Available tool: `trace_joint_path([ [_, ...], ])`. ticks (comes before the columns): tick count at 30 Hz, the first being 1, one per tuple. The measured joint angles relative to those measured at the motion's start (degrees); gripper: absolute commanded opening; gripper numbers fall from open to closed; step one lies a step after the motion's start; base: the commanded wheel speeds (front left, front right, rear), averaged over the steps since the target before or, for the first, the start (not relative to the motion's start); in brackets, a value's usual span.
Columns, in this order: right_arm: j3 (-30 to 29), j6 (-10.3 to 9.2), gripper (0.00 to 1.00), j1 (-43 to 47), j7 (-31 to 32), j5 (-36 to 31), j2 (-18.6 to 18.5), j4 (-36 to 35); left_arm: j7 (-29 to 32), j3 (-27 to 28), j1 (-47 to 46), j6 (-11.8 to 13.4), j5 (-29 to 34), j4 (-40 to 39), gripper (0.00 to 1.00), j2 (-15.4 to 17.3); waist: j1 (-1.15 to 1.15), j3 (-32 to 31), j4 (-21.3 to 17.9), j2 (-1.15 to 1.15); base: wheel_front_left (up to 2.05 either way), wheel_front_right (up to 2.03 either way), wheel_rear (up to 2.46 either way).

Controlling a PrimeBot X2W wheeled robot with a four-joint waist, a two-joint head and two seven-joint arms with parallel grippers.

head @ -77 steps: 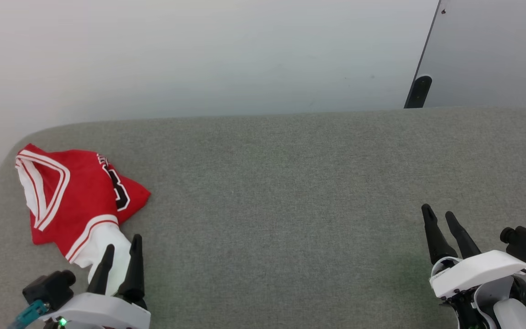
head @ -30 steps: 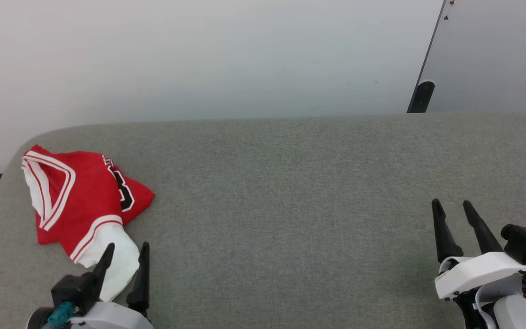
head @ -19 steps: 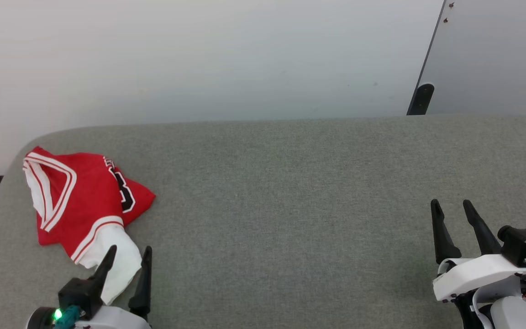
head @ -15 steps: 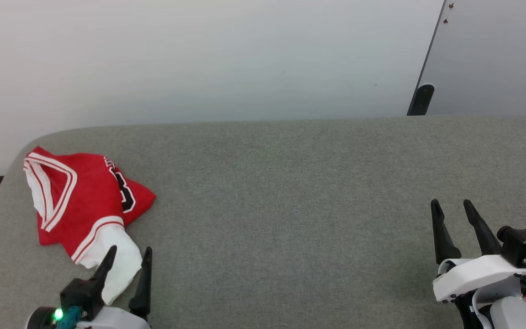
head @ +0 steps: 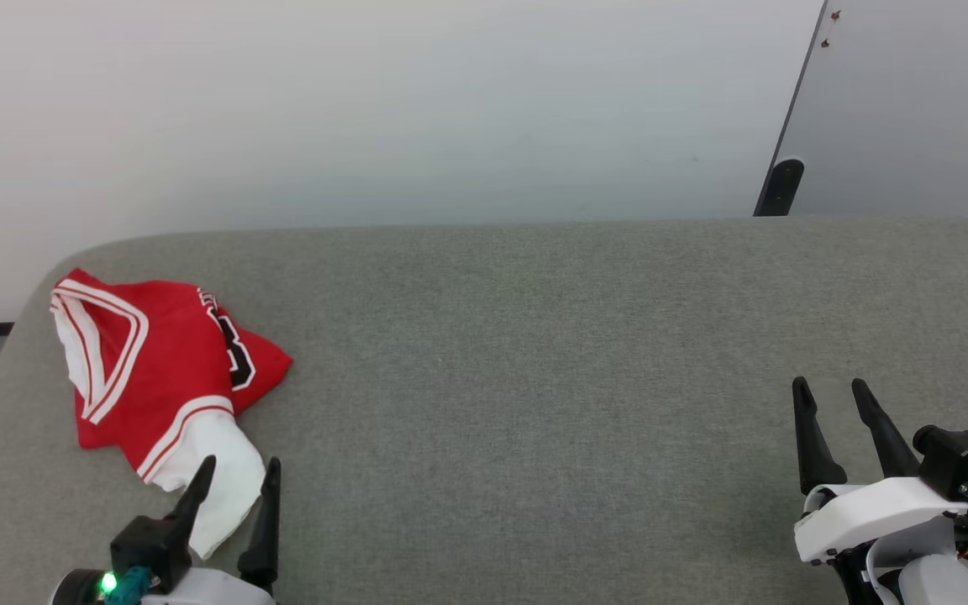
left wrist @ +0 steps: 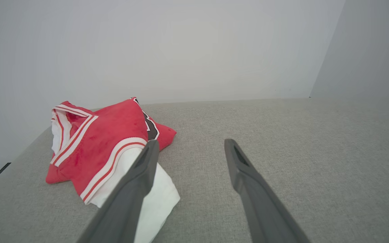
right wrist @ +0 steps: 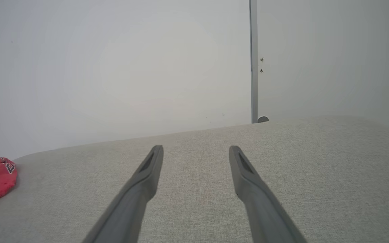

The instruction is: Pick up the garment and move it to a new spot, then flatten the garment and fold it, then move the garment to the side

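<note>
We look down on a broad grey woven-fabric padded surface [head: 534, 378] below a plain white wall [head: 366, 109]. Toward 9 o'clock on it lies the garment [head: 156, 370], a small red jersey with white sleeves, striped trim and black lettering, crumpled in a heap. Our left gripper [head: 240, 462], long dark fingers at 7 o'clock, stands wide and empty just beside the white sleeve, while our right gripper [head: 829, 385] at 4 o'clock is spread just as wide, holding nothing, well apart from the jersey.
</note>
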Motion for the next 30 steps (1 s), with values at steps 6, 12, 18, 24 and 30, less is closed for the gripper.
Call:
trace_joint_path([
  [6,0.62,0.00,1.00,0.19,-0.01,0.56,0.21,-0.35,0.00,-0.05,-0.57,0.02,0.02,0.00,1.00,-0.24,0.00,0.22,1.73,0.00,0.00,0.00,0.00],
  [12,1.46,0.00,1.00,1.35,-0.11,1.07,0.02,-0.63,0.00,1.56,0.21,0.32,-1.22,-0.36,1.00,-2.09,0.00,0.13,5.94,0.00,0.00,0.00,0.00],
  [18,5.16,0.00,1.00,2.52,-0.14,1.86,0.18,-0.59,0.00,1.62,0.77,0.79,-0.78,-0.71,1.00,-2.77,0.00,-0.29,12.66,0.00,0.00,0.00,0.00],
  [24,9.48,0.00,1.00,0.99,-0.14,2.15,0.62,0.26,-0.01,4.34,3.67,2.27,-0.91,-2.67,1.00,-2.40,0.00,-0.78,20.26,0.00,0.00,0.00,0.00],
  [30,17.45,0.01,1.00,-5.18,-0.14,3.93,1.09,3.12,-0.01,8.37,7.39,4.25,-2.12,-7.77,1.00,-4.15,0.00,0.03,25.93,0.00,0.00,0.00,0.00],
])
